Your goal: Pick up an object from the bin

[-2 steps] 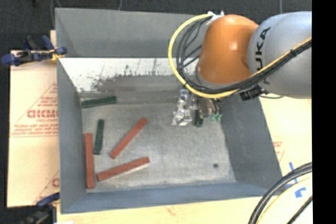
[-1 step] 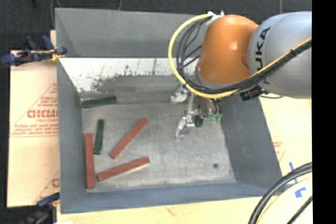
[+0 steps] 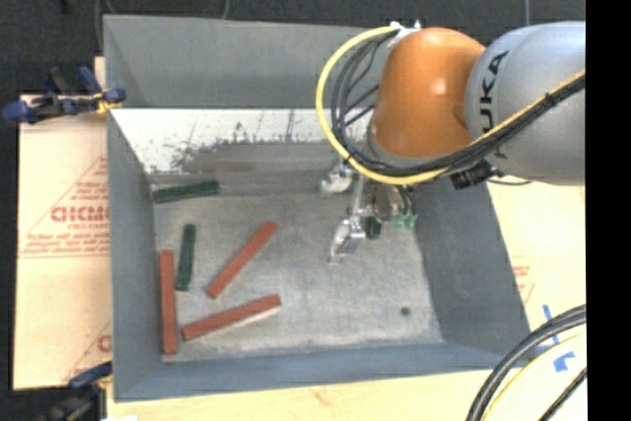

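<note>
Gripper (image 3: pixel 355 234) hangs inside the grey metal bin (image 3: pixel 463 261), its spread impossible to tell. Nearest on its left lies a slanted flat red-brown stick (image 3: pixel 242 259); farther left lie two more red-brown sticks (image 3: pixel 230 317) and two dark green sticks (image 3: pixel 184 256).

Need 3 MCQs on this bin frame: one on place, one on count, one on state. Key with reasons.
1. Where is the gripper?
A) to the view's right of every stick
B) over the left wall
C) outside the bin

2. How many red sticks are there?
A) one
B) three
C) five

3. How do the red sticks lie?
A) upright
B) flat on the floor
C) stacked in a heap

Key:
1 A, it hangs over bare floor, with all the sticks to its left in the view.
2 B, one diagonal, one near the front, one along the left wall.
3 B, each lies flat, and none is stacked.
</note>
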Robot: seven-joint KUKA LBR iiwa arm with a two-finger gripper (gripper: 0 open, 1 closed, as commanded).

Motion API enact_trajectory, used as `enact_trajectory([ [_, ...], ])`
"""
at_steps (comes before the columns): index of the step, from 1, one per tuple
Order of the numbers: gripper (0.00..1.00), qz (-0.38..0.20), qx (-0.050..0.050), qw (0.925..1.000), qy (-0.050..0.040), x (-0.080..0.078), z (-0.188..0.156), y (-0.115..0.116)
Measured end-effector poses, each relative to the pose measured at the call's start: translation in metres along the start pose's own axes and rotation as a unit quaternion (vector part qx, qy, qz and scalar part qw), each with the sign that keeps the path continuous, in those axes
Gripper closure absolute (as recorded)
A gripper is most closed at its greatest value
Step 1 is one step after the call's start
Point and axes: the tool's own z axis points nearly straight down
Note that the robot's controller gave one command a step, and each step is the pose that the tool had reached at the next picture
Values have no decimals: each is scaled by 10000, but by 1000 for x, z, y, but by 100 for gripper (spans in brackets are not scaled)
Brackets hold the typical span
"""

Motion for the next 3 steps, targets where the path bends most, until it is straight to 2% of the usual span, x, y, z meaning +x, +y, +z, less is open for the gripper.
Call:
enact_trajectory([
  [1,0,-168,2,9999,-39,-21,54,19],
  [2,0,-185,-4,9998,-13,-34,98,42],
  [3,100,-460,0,9989,-8,-41,106,76],
])
